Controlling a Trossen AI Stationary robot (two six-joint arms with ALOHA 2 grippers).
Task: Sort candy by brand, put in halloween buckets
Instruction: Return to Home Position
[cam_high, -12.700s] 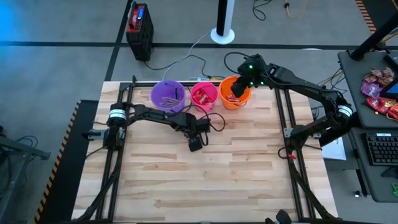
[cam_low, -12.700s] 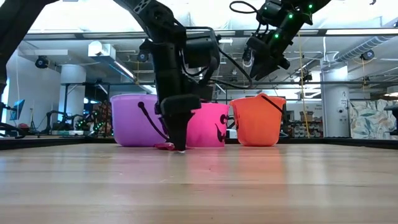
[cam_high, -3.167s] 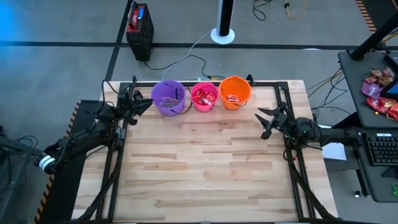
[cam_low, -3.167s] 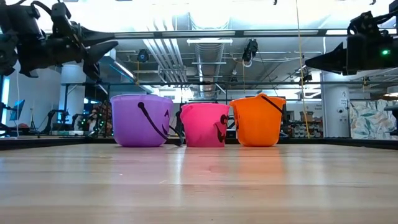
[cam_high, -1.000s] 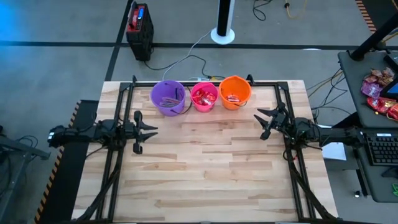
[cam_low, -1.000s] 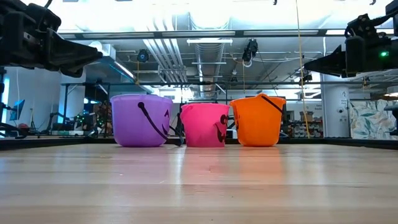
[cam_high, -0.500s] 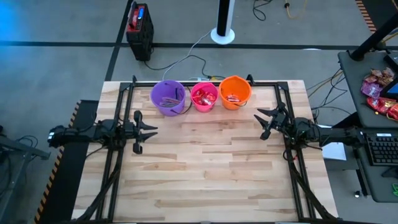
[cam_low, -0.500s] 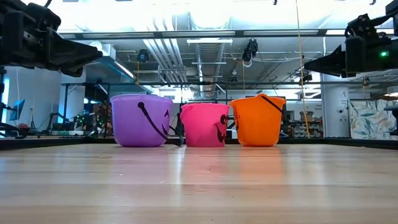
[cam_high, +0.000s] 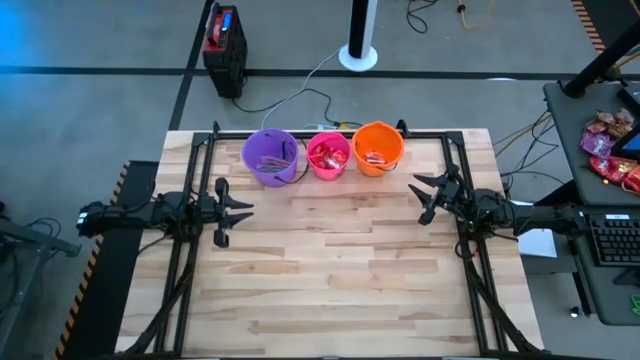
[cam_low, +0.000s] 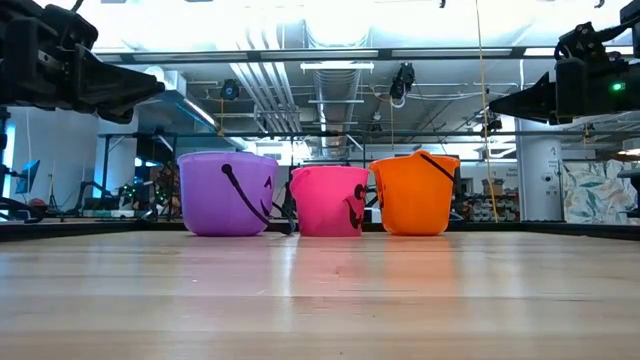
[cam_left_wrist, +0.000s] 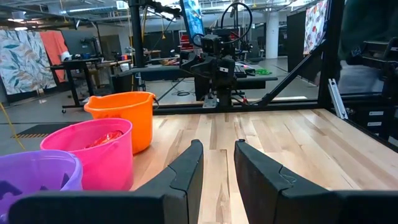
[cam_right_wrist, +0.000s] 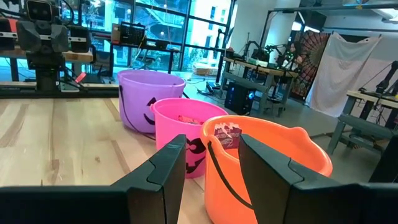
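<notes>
Staying parked: L hand (cam_high: 232, 210), R hand (cam_high: 421, 197).

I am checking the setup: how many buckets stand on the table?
3, in a row at the far edge of the table: the purple bucket on the left, the pink bucket in the middle, the orange bucket on the right. None appears hidden.

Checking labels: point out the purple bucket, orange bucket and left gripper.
purple bucket (cam_low: 212, 200), low view, front wall.
orange bucket (cam_low: 410, 202), low view, front wall.
left gripper (cam_left_wrist: 217, 150), left wrist view, midway between fingertips.
</notes>
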